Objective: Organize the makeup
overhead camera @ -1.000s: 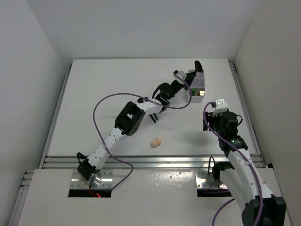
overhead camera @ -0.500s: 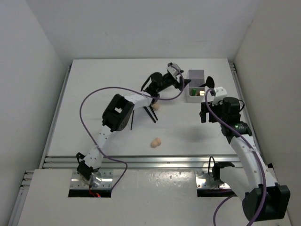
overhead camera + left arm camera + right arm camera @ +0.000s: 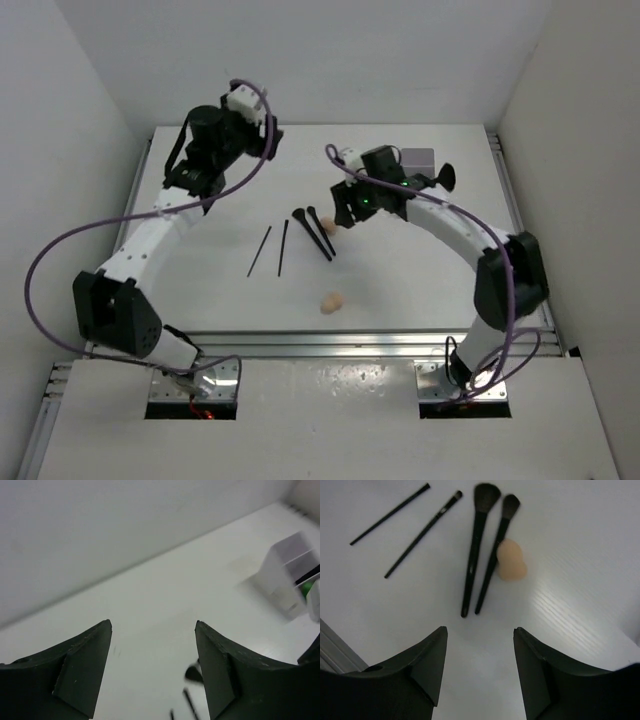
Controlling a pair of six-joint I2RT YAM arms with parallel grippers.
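Hovering just left of the white box, right end effector has its fingers apart and empty over two black brushes. One peach sponge touches a brush. Two thin sticks lie farther left of the box. Second sponge sits alone on the worktop, well apart from the box. Left end effector is far left of the box, fingers apart and empty.
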